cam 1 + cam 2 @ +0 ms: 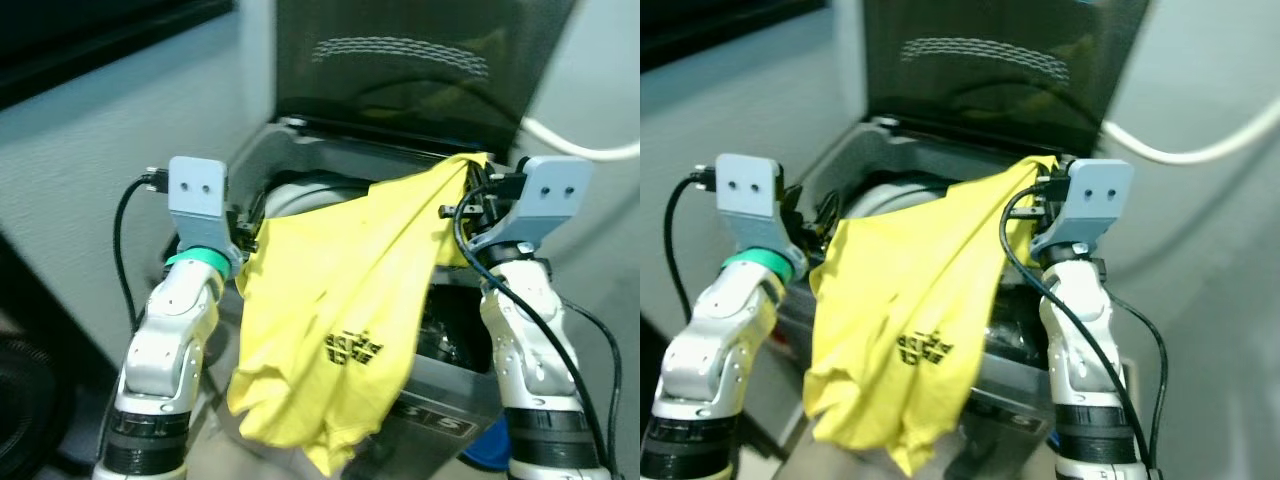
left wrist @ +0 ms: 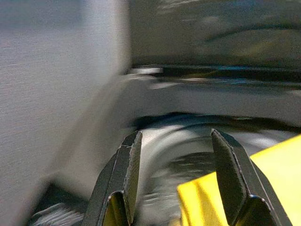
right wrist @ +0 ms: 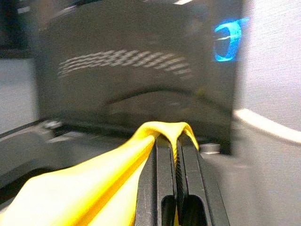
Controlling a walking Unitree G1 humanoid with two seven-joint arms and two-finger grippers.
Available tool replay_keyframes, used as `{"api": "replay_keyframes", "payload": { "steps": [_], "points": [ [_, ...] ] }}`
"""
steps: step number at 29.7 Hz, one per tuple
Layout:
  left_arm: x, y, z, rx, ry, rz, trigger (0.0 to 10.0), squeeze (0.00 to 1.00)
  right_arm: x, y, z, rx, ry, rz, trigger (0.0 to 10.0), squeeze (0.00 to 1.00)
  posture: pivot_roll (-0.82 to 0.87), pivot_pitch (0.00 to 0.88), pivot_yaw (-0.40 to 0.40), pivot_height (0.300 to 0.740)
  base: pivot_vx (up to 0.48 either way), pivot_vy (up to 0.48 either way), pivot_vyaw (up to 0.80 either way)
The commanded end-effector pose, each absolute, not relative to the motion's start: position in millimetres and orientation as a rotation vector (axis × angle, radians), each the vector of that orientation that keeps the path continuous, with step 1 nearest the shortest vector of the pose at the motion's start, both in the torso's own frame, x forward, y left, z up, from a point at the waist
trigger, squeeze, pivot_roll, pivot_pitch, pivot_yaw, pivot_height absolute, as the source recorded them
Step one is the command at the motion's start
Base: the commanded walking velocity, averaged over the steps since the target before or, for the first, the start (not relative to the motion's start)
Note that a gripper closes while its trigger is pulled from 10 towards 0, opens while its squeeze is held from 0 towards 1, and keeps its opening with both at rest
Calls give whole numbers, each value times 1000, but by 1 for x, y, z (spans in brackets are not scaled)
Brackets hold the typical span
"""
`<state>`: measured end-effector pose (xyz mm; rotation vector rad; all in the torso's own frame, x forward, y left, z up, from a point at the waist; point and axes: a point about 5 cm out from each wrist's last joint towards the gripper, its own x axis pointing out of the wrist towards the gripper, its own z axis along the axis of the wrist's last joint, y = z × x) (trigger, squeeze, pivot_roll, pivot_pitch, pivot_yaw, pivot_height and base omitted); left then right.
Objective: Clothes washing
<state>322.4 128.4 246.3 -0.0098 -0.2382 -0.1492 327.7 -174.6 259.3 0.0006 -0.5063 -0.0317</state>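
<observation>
Pinched tight in the right gripper (image 3: 178, 155), a yellow cotton T-shirt (image 1: 330, 320) (black print) drapes over the grey top-loading washing machine (image 1: 300, 150), left gripper (image 2: 176, 176) fingers spread at nine o'clock.

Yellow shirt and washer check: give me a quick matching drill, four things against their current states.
Things:
1. yellow shirt
2. washer lid
3. left gripper
4. right gripper

States:
A. fingers apart, gripping nothing
B. raised open
C. draped over the washer's front edge
D. fingers shut on yellow fabric

Pairs: 1-C, 2-B, 3-A, 4-D
</observation>
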Motion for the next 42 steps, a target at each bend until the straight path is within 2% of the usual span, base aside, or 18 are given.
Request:
{"api": "replay_keyframes", "payload": {
  "steps": [1, 9, 11, 14, 16, 20, 23, 32, 42],
  "points": [
    [323, 133, 246, -8, -234, -136, 10000, 0, 326, -174, 265, 17, -532, -36, 10000, 0, 26, 0, 78, 740, 0, 0, -800],
    [323, 134, 246, -2, -236, -136, 10000, 0, 319, -166, 282, 88, -628, 37, 10000, 0, 29, 0, 85, 740, 0, 0, -800],
    [323, 133, 246, -1, -236, -141, 10000, 0, 314, -157, 294, 106, -680, 109, 10000, 0, 29, 0, 85, 740, 0, 0, -800],
    [321, 128, 248, -7, -267, -174, 10000, 0, 303, -118, 329, 93, -801, 393, 10000, 0, 24, 0, 91, 740, 0, 0, -267],
    [321, 128, 248, -7, -267, -174, 10000, 0, 303, -118, 329, 93, -801, 393, 10000, 0, 24, 0, 91, 740, 0, 0, 0],
    [316, 125, 254, -14, -328, -189, 10000, 0, 299, -95, 344, 65, -845, 562, 10000, 0, 31, 0, 82, 740, 0, 0, -200],
    [313, 124, 256, -25, -349, -187, 10000, 0, 297, -87, 349, 53, -859, 621, 10000, 0, 37, 0, 75, 740, 0, 0, -490],
    [310, 124, 253, -28, -332, -170, 10000, 0, 298, -84, 350, 58, -844, 650, 10000, 0, 46, 0, 60, 740, 0, 0, 0],
    [313, 128, 253, -38, -333, -160, 10000, 0, 307, -97, 339, 51, -796, 571, 10000, 0, 32, 0, 68, 740, 0, 480, 0]
  ]
}}
